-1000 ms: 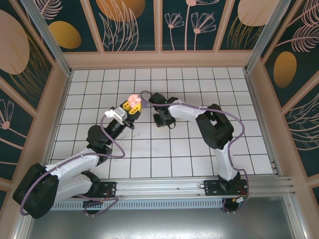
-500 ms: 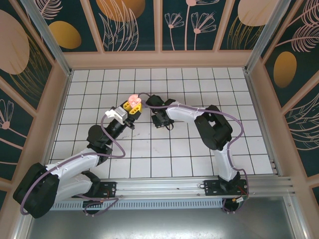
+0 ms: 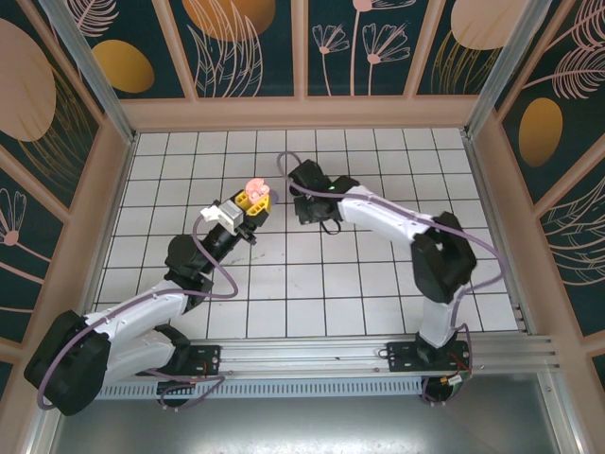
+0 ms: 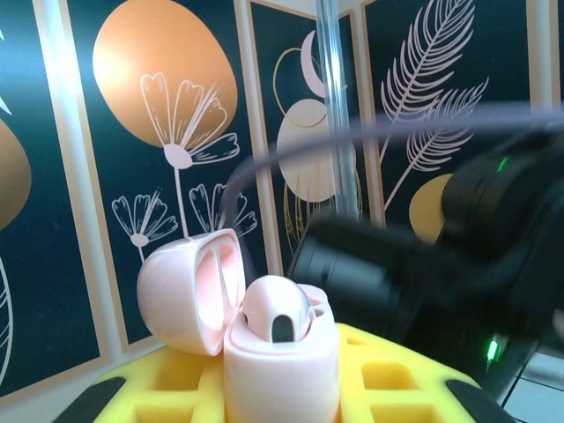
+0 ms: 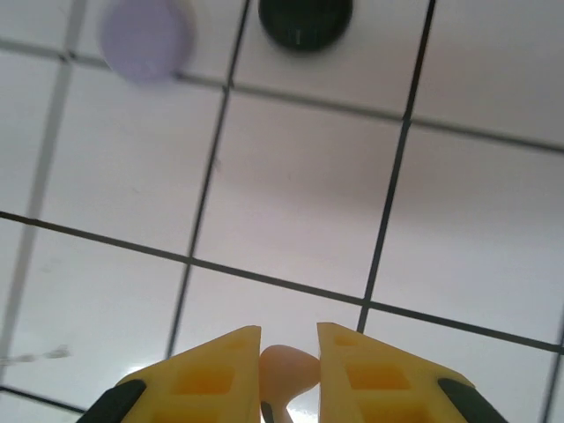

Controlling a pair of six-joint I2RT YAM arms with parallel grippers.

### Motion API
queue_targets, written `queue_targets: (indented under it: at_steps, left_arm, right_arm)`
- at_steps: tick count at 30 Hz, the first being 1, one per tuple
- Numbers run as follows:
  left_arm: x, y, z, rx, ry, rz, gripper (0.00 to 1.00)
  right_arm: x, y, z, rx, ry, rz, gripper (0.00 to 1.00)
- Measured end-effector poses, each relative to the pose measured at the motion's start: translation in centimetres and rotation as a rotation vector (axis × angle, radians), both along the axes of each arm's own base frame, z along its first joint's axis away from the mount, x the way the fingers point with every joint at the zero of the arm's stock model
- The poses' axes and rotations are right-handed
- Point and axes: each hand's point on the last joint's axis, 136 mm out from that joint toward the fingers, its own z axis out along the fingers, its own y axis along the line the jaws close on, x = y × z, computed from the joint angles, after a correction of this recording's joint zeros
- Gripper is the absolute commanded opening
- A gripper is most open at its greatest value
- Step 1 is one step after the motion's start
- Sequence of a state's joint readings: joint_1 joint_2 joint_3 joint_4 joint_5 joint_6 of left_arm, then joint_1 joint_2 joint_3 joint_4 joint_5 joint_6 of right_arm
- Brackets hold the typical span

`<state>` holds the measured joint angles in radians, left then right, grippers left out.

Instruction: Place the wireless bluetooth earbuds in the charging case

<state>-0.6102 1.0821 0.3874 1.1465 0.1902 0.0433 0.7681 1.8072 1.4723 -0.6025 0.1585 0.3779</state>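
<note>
Top view, near edge: left arm [image 3: 132,322] ran from lower left up toward the centre, right arm [image 3: 416,236] from lower right up and leftward, both over the white tiled table [image 3: 378,284]. Left gripper [image 3: 253,199] sat left of centre, its yellow fingers [image 4: 397,379] pressed against the sides of the pink case [image 4: 280,366], holding it upright above the tiles. Case was open, lid [image 4: 189,291] tipped back to the left in the left wrist view. One pink seated bud [image 4: 275,310] was in the case, rounded top with a dark spot showing above the rim; could not tell whether the other slot was filled. The dark body of the right arm filled the right half of that view, just behind the case and close to it. Right gripper [image 5: 289,348] pointed down at the tiles, yellow fingers [image 5: 203,379] pinching a held bud [image 5: 286,370], pink, at bottom centre of the right wrist view, off the table. In the top view it sat just right of the case, apart from it. Farther out on the tiles, a purple disc [image 5: 145,35] lay upper left and a black disc [image 5: 304,18] at top centre, near each other, not touching. Painted floral wall [image 4: 167,97] stood behind.
</note>
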Motion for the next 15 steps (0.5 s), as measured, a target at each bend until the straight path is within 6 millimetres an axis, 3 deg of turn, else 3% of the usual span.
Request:
queue_targets:
  at_steps: [9, 15]
  left_arm:
    - [-0.2, -1.2, -0.2, 0.049, -0.003, -0.053, 0.00]
    - [0.0, -2.4, -0.6, 0.079, 0.006, -0.102, 0.00]
  right_arm:
    - [0.9, -0.3, 16.1, 0.270, -0.260, -0.004, 0.20]
    - [-1.3, 0.3, 23.1, 0.424, -0.360, 0.069, 0.21]
